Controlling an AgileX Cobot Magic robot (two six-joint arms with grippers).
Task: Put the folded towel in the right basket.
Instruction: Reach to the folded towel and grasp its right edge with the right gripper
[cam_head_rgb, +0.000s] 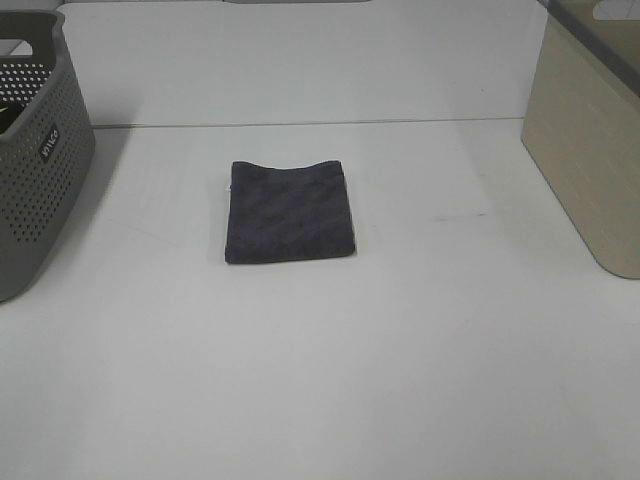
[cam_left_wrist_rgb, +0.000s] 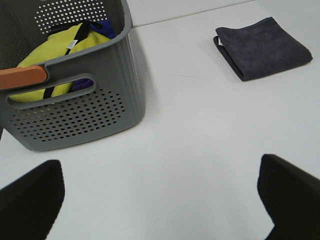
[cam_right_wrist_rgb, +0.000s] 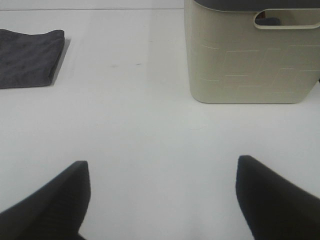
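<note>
A dark grey folded towel (cam_head_rgb: 290, 211) lies flat on the white table, near the middle. It also shows in the left wrist view (cam_left_wrist_rgb: 262, 47) and the right wrist view (cam_right_wrist_rgb: 29, 58). The beige right basket (cam_head_rgb: 590, 150) stands at the table's right edge and shows in the right wrist view (cam_right_wrist_rgb: 250, 55). Neither arm shows in the exterior view. My left gripper (cam_left_wrist_rgb: 160, 200) is open and empty over bare table beside the grey basket. My right gripper (cam_right_wrist_rgb: 162, 200) is open and empty over bare table, short of the beige basket.
A grey perforated basket (cam_head_rgb: 35, 150) stands at the left edge; in the left wrist view it (cam_left_wrist_rgb: 75, 105) holds yellow and purple cloth (cam_left_wrist_rgb: 50, 55). The table's back edge (cam_head_rgb: 300, 123) runs behind the towel.
</note>
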